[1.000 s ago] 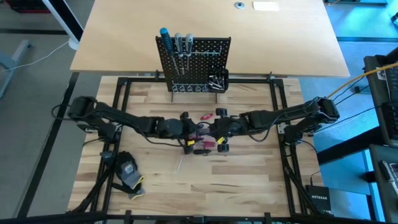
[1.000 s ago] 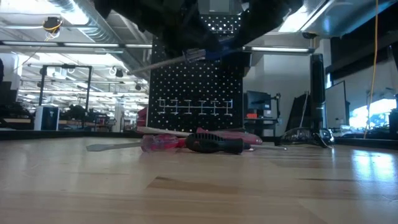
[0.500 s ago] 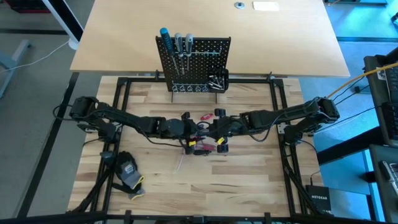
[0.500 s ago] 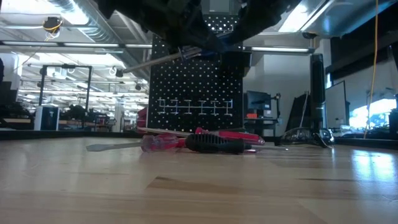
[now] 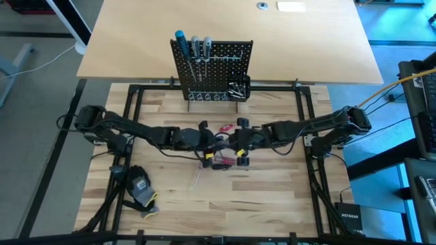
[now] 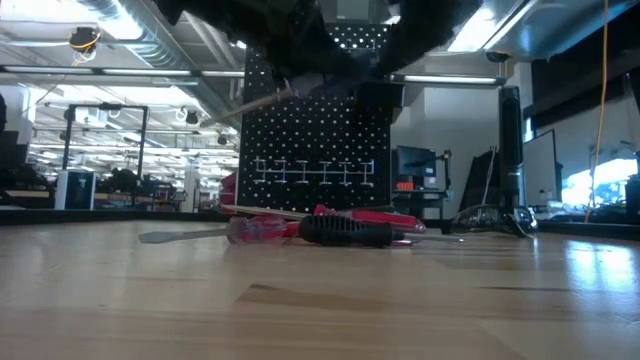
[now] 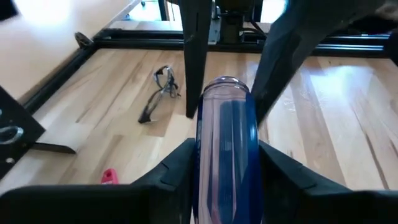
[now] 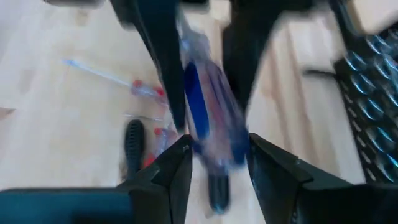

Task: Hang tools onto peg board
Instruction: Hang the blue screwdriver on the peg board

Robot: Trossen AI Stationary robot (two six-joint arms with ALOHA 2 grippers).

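Note:
A screwdriver with a clear blue handle [image 7: 225, 143] hangs above the table's middle, and both grippers are on it from opposite sides. My left gripper [image 7: 225, 155] is shut on the handle. My right gripper [image 8: 217, 155] has its fingers against the same handle [image 8: 208, 106]. The bare shaft [image 6: 262, 98] sticks out toward the table's left. On the table below lie a red-handled screwdriver [image 6: 262, 230] and a black-handled one [image 6: 345, 232]. The peg board [image 5: 212, 68] stands upright at the far side with several tools hung on it. My left gripper pinches the handle's two sides [image 7: 205, 168] between its fingers, coming from the table's left and slanting a little down. Its fingers lie along the handle. The screwdriver is clear of the table. My right gripper comes from the table's right, slanting down, with one finger [image 8: 177, 162] on each side of the handle's far part [image 8: 199, 124]. Its fingers also lie along the handle. Blur hides how closely they meet it.
A black-and-yellow glove [image 5: 141, 187] lies at the near left. A pair of safety glasses [image 7: 158, 93] and a red bit [image 7: 109, 176] lie on the wood below the grippers. A black frame [image 5: 129, 122] borders the work area.
In the low view the blue handle, which showed a second ago, has gone behind the dark grippers, and less of the shaft shows. Both arms have stayed in place.

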